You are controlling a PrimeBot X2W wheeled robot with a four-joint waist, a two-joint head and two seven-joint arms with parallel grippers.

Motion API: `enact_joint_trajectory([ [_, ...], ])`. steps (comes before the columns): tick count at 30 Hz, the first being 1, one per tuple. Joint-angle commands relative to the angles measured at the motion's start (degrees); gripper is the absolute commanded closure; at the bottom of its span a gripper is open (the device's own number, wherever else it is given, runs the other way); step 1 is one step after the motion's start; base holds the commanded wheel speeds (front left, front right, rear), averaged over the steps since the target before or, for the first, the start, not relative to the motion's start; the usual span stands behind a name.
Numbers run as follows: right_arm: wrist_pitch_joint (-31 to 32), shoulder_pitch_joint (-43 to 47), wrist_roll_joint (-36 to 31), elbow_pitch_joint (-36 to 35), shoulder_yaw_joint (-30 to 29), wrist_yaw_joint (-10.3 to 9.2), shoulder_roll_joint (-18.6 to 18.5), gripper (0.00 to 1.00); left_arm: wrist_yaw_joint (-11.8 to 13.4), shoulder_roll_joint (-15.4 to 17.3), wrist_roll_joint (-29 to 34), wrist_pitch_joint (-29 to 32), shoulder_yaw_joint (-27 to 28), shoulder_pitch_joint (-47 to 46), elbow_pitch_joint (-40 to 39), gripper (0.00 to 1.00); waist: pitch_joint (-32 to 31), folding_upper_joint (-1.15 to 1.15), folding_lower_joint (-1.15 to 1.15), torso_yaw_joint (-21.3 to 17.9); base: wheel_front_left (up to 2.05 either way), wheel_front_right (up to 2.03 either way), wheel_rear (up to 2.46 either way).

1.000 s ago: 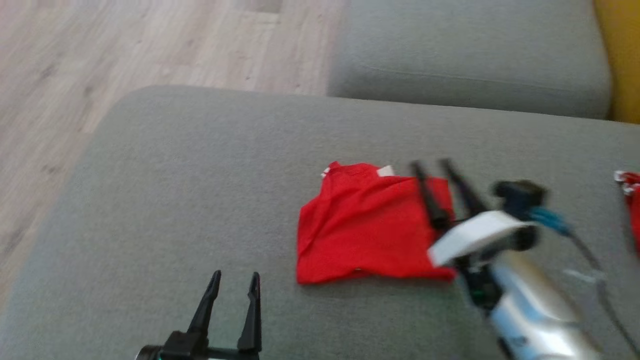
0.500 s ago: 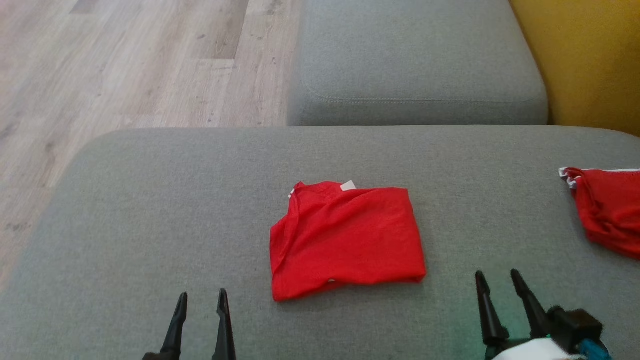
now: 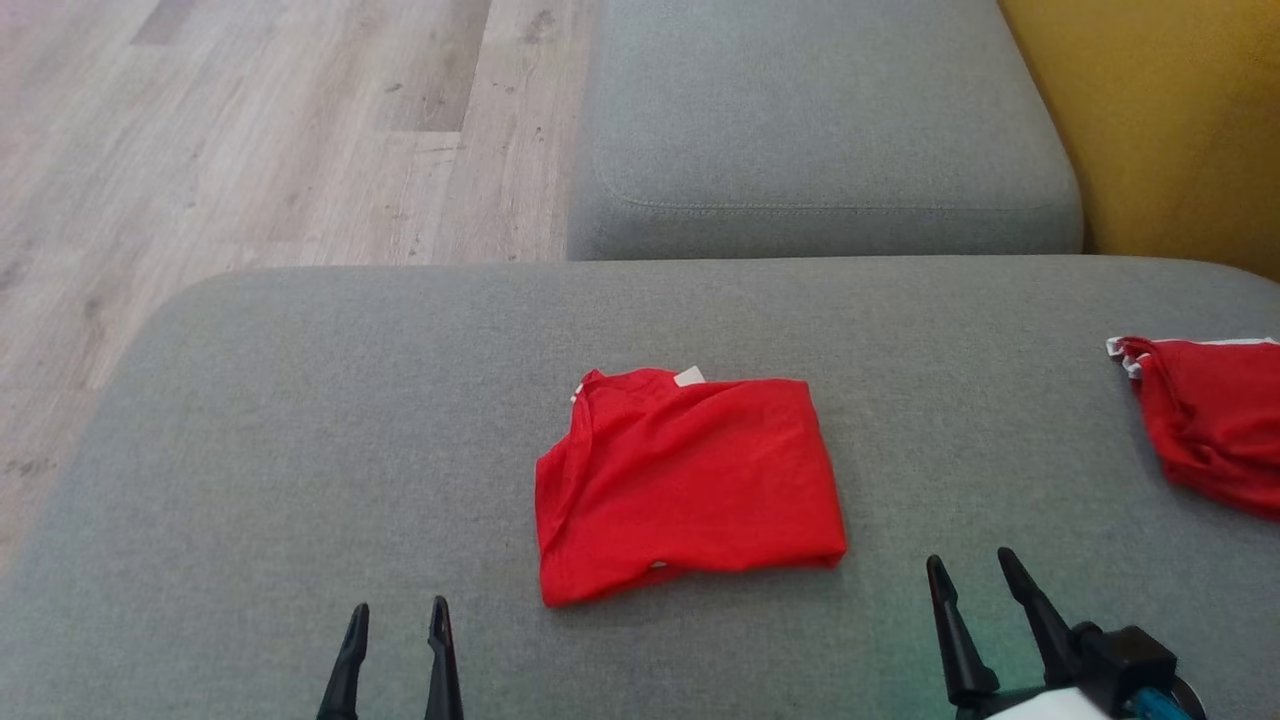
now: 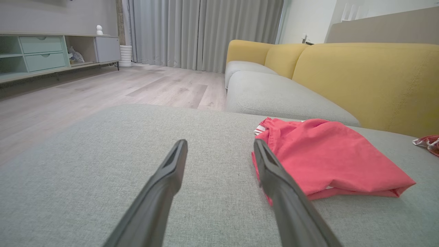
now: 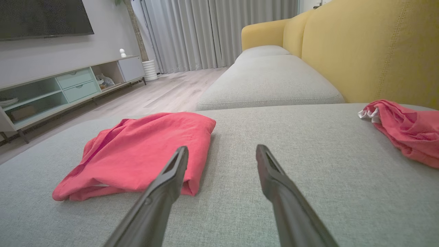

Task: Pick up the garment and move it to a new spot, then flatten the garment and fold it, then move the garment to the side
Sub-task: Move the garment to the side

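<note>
A red garment (image 3: 690, 485) lies folded into a rough square in the middle of the grey cushion (image 3: 300, 420), a small white label at its far edge. It also appears in the left wrist view (image 4: 329, 161) and the right wrist view (image 5: 140, 151). My left gripper (image 3: 397, 610) hovers open near the cushion's front edge, left of the garment, nothing between its fingers. My right gripper (image 3: 968, 565) is open at the lower right, just clear of the garment's near right corner. In both wrist views the fingers (image 4: 168, 175) (image 5: 274, 178) stand apart over bare fabric.
A second red garment with white trim (image 3: 1205, 420) lies crumpled at the cushion's right edge. Behind are another grey seat cushion (image 3: 820, 130) and a yellow sofa back (image 3: 1170, 120). Wooden floor (image 3: 200, 150) lies to the left; a TV cabinet (image 5: 51, 92) stands across the room.
My right gripper has drawn back from over the folded garment's right side to the lower right, empty. The left gripper has sunk lower in the head view, which itself has shifted.
</note>
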Motion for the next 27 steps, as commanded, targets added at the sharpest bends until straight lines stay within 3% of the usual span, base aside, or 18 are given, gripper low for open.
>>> enact_joint_trajectory([
  [1,-0.6,-1.1,-0.5,-2.2,1.0,-0.04,-0.1,0.0,-0.3,-0.4,0.8,-0.6,1.9,-1.9,-1.7,0.0,-0.1,0.0,0.0,0.1,0.0,0.0,0.0],
  [27,-0.6,-1.4,-2.5,-1.1,-0.5,-0.04,0.7,0.0,0.0,-0.4,2.1,-0.6,2.4,-1.3,-2.0,0.0,0.2,0.0,0.0,-0.1,0.0,0.0,0.0],
])
